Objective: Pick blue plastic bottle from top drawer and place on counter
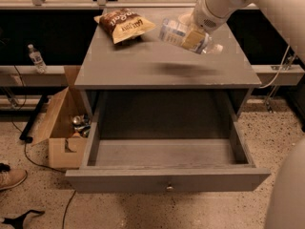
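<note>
The blue plastic bottle (174,32) is held tilted in the air, upper right of centre, clamped by the gripper (193,38), with the jaws starting to open across its label. It is kept above the counter (143,68), clear of the surface, a shadow cast beneath. A chip bag (125,25) is seen at the counter's upper left. The top drawer (167,180) is pulled out below.

The counter (143,67) carries a chip bag (125,25); pincer (193,38) hovers above.
</note>
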Robot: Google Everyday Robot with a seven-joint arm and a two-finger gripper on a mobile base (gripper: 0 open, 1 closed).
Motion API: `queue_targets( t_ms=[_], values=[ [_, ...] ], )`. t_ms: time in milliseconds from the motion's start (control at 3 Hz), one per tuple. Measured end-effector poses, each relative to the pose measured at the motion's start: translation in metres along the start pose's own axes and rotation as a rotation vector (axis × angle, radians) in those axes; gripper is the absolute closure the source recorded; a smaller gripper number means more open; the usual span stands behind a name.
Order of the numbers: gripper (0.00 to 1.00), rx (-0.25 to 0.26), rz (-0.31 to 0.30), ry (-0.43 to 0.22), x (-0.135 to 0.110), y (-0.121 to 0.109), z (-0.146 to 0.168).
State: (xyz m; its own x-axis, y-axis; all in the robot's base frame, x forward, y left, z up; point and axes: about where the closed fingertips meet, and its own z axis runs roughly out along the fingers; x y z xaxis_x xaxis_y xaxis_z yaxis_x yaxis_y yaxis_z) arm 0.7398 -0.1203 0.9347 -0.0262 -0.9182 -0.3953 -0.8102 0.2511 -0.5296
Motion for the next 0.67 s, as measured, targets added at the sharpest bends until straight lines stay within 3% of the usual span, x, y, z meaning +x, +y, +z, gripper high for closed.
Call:
queue_targets(
  t_ms=[667],
  values=[
    [0.35, -0.040, 0.063, -0.042, -0.034, -0.011, 0.046]
  ],
)
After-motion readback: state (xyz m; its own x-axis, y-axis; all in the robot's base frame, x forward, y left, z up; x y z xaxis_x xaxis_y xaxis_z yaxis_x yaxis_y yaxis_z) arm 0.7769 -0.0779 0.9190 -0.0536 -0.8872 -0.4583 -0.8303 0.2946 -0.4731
